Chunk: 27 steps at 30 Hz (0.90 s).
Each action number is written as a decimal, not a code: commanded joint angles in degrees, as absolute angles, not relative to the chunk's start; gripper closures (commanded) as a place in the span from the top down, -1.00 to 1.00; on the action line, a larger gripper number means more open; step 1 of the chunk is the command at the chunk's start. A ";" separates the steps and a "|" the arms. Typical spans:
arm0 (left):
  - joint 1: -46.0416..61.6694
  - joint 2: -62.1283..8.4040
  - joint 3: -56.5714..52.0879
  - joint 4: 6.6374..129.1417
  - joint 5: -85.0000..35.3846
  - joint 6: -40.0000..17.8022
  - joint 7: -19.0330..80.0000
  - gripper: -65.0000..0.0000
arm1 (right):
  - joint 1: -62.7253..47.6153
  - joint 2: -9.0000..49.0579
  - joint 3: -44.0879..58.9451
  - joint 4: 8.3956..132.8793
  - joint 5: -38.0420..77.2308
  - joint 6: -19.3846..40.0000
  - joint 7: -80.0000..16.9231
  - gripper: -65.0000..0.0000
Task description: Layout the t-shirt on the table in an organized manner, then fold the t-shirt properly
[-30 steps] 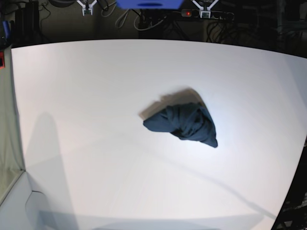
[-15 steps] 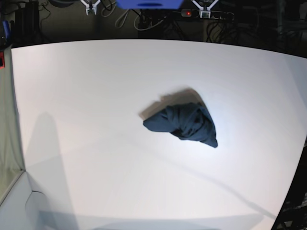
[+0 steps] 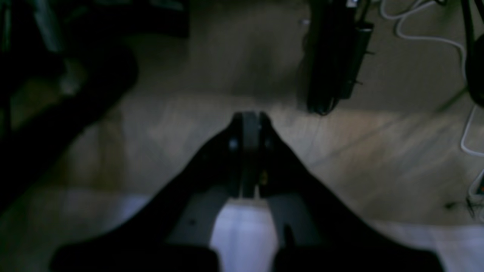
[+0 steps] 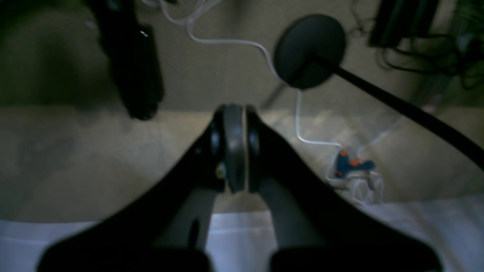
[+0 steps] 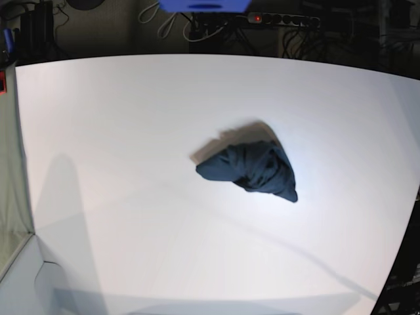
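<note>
The t-shirt [image 5: 251,170] lies in a crumpled dark navy heap a little right of the middle of the table [image 5: 118,131], bunched into a rough wedge whose point reaches toward the near right. It throws a soft shadow up and to the left onto the white surface. No sleeve, collar or hem can be told apart in the bundle. The white top around it is bare, with a curved far edge and a grey-green panel [image 5: 8,190] along its left side.

Neither arm shows in the base view. In the left wrist view, the left hand [image 3: 249,117] has its two fingers pressed together with nothing between them; it hangs over a tan floor [image 3: 378,151] beyond the table, with only a strip of white table edge showing at the near side of that picture. A dark power strip [image 3: 336,56] and white cables [image 3: 423,37] lie on the floor ahead of it.

In the right wrist view, the right hand [image 4: 234,111] is likewise closed tight and holds nothing. It too sits past the table edge, above the floor, where a round black stand base [image 4: 310,49] with its pole, a white cable and a small blue and orange object [image 4: 353,166] are in sight. Both hands are well apart from the t-shirt.
</note>
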<state>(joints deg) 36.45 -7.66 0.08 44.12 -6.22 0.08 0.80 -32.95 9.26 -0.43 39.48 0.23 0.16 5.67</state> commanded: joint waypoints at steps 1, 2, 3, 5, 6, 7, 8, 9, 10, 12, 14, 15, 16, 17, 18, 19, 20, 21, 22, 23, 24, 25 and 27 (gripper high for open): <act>38.81 -8.31 0.04 47.34 -6.20 0.22 -0.04 -0.99 | -35.65 9.80 -0.40 42.15 0.22 0.31 6.55 -1.00; 40.84 -8.66 0.04 50.59 -6.29 0.22 -0.04 -0.99 | -37.85 10.86 -0.40 45.23 0.22 0.31 6.55 -1.00; 42.59 -9.01 0.04 53.41 -6.29 0.22 0.04 -0.99 | -39.87 11.56 -0.40 48.04 0.22 0.31 6.55 -1.00; 45.49 -9.98 -0.04 58.33 -6.29 0.22 0.04 -0.99 | -43.47 12.26 -0.40 53.32 0.22 0.31 6.46 -1.00; 46.99 -10.24 -0.04 60.35 -6.29 0.22 0.04 -0.99 | -45.14 12.44 -0.40 55.87 0.22 0.31 6.46 -1.00; 48.31 -10.33 -0.04 62.37 -6.29 0.22 0.04 -0.99 | -46.90 13.14 -0.40 58.51 0.22 0.31 6.46 -1.00; 49.45 -10.42 -0.04 64.75 -6.29 0.22 0.04 -0.99 | -48.40 13.93 -0.31 61.14 0.31 0.31 6.46 -1.00; 50.86 -10.51 -0.04 67.21 -6.29 0.22 0.04 -0.99 | -50.24 14.37 -0.22 64.22 0.31 0.31 6.37 -1.00; 52.35 -10.51 -0.04 69.76 -6.29 0.22 0.04 -0.99 | -52.18 14.73 0.04 67.56 0.31 0.31 6.11 -1.00; 54.81 -10.51 -0.04 74.77 -6.29 0.22 0.04 -0.99 | -55.08 14.90 0.13 74.07 0.31 0.31 4.09 -1.00; 57.19 -10.51 -0.13 79.34 -6.29 0.22 -0.04 -0.99 | -57.36 14.99 0.22 79.69 0.31 0.31 2.24 -1.00; 58.07 -10.51 -0.13 81.89 -6.29 0.22 -0.04 -0.99 | -58.59 14.99 0.57 82.59 0.40 0.31 1.36 -1.00; 59.56 -10.51 -0.66 84.88 -6.29 0.22 -0.04 -0.99 | -60.09 14.99 1.27 85.93 0.40 0.31 1.10 -1.00; 60.88 -10.51 -1.63 87.08 -6.29 0.22 -0.22 -0.99 | -61.23 14.99 1.98 89.01 0.40 0.31 0.66 -1.00; 61.93 -10.24 -2.95 90.24 -6.29 0.22 -0.04 -0.99 | -62.37 14.90 2.68 91.91 0.40 0.31 0.66 -1.00; 62.81 -10.07 -4.18 92.88 -6.29 0.22 -0.04 -0.99 | -63.25 14.73 3.21 94.81 0.40 0.31 0.66 -1.00; 63.60 -9.98 -5.05 94.81 -6.29 0.22 -0.04 -0.99 | -63.96 14.73 3.82 97.10 0.40 0.31 0.57 -1.00; 64.22 -9.89 -5.93 96.84 -6.29 0.22 -0.04 -0.99 | -64.57 14.64 4.35 99.30 0.40 0.31 0.57 -1.00; 64.66 -9.89 -6.55 98.59 -6.29 0.22 -0.04 -0.99 | -65.10 14.64 4.79 101.23 0.40 0.31 0.57 -1.00; 65.10 -9.89 -7.34 100.53 -6.29 0.22 -0.04 -0.99 | -65.36 14.64 5.14 103.34 0.40 0.31 0.57 -1.00; 65.36 -9.89 -8.04 102.46 -6.29 0.22 -0.04 -0.99 | -65.54 14.64 5.41 105.45 0.40 0.31 0.57 -1.00; 65.63 -9.89 -8.57 103.78 -6.29 0.22 -0.04 -0.99 | -65.54 14.64 5.49 107.12 0.40 0.31 0.57 -1.00; 65.54 -9.89 -9.36 106.86 -6.29 0.22 0.04 -0.99 | -65.10 14.64 5.49 109.58 0.40 0.31 0.57 -1.00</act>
<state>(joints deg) 64.16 -9.69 -9.28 106.02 -6.26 0.08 1.37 -64.12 14.44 5.26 108.92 0.40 0.25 -0.45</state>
